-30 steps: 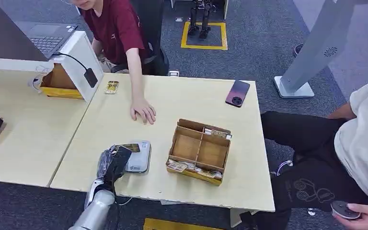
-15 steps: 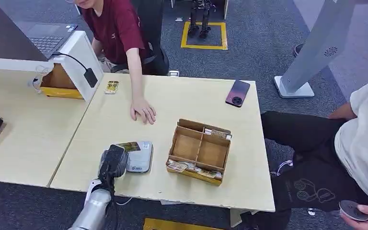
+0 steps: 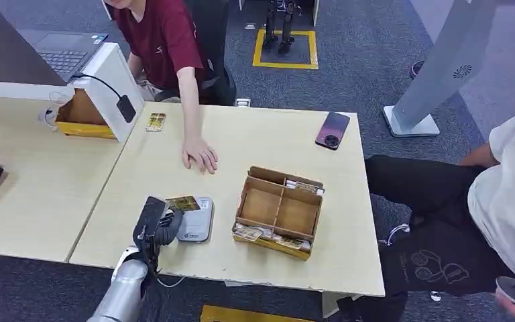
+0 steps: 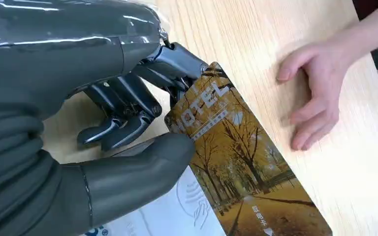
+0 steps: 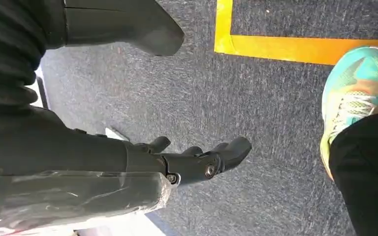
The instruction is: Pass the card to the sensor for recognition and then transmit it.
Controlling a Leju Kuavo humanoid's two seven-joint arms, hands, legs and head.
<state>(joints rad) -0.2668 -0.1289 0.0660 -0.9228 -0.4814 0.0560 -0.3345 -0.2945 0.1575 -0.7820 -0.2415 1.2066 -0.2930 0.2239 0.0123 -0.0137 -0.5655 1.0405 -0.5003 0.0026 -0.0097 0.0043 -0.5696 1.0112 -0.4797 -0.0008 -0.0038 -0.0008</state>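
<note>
While one left hand (image 4: 103, 118) pinches one card (image 4: 236, 162), one sensor (image 3: 194, 219) waits

1. An office or robot test room: grey carpet (image 3: 369, 60) marked with yellow floor tape (image 3: 285, 48).
2. Pale wooden desks (image 3: 255, 144) pushed together, a laptop (image 3: 67, 54) open on one.
3. People seated around (image 3: 164, 37), a phone (image 3: 332, 129) lying out.

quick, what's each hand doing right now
Left hand: holding the card over the sensor.
Right hand: holding nothing, fingers apart, hanging above the floor.
</note>
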